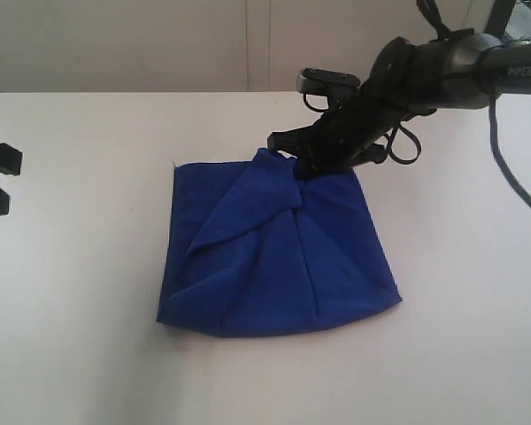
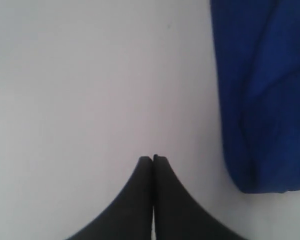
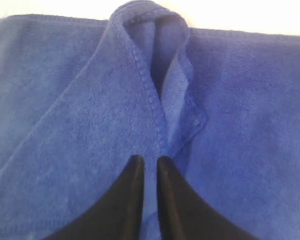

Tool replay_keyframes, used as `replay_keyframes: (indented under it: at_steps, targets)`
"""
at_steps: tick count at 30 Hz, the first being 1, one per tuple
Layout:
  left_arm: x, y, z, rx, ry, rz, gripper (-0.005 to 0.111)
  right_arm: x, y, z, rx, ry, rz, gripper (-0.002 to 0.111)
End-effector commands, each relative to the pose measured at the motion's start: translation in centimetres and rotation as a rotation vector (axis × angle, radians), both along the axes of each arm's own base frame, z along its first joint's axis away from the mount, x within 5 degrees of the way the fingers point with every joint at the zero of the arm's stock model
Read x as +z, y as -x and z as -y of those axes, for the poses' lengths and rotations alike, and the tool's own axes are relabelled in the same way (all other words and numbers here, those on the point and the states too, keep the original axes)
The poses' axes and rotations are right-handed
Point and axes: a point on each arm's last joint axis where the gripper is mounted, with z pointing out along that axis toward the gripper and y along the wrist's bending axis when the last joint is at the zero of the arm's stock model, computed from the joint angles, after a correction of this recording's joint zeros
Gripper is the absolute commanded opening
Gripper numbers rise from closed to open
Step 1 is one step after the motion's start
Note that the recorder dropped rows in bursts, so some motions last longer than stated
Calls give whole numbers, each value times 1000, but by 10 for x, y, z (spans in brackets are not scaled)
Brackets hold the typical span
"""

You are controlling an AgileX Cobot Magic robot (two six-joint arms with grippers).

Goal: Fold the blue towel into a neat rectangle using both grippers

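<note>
The blue towel [image 1: 279,257] lies doubled over in the middle of the white table [image 1: 71,336], so you have a first fold down, but it is not a neat rectangle yet. Diagonal creases fan across its top layer, its near edge bows outward, and at its far edge the hemmed layers bunch into a raised pucker.

Your right gripper [image 3: 150,160] sits at that far edge, right over the pucker. The jaws show only a thin slit between them, with cloth behind. You cannot tell from here whether they pinch the towel or just hover on it. Your left gripper [image 2: 153,159] is closed on nothing, moving over bare table well off the towel's left edge.

In my judgement, what is left is flattening the pucker, squaring the corners and probably one more fold. The table is bare on every side of the towel, so you have free room to pull either way.
</note>
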Motion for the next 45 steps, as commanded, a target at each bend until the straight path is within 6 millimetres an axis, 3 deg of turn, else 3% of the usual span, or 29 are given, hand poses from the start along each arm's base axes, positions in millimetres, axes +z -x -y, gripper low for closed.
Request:
replay_keyframes:
  at_steps: [1,9,11,16,26,30,35,39,42,45]
  targets:
    - [3,0,9,-60,88,29,0,-12,-6,3,-19,-2,15,24]
    - [-3,-8,17,-144,140,29,0,-27,-7,0,-30,-30,-22,29]
    - [-9,-11,18,-139,152,5,0,-27,-7,0,-21,-30,-20,26]
    - [-21,-19,20,-172,145,-31,0,-14,-5,-1,-13,-44,-6,0]
    - [-31,-32,31,-288,229,11,0,1,-1,-2,13,-65,-1,0]
    - [-33,-33,36,-343,228,37,0,-9,-4,-1,11,-45,-2,4]
    - [-37,-31,53,-472,197,70,0,-21,-5,-1,1,-41,-26,26]
    - [-41,-37,63,-481,209,111,0,-21,-6,-1,-5,-43,-18,28]
    - [-39,-43,67,-416,262,129,0,-21,-5,-1,-4,-43,-19,21]
    - [-38,-46,67,-372,294,138,0,-21,-4,-2,1,-43,-29,4]
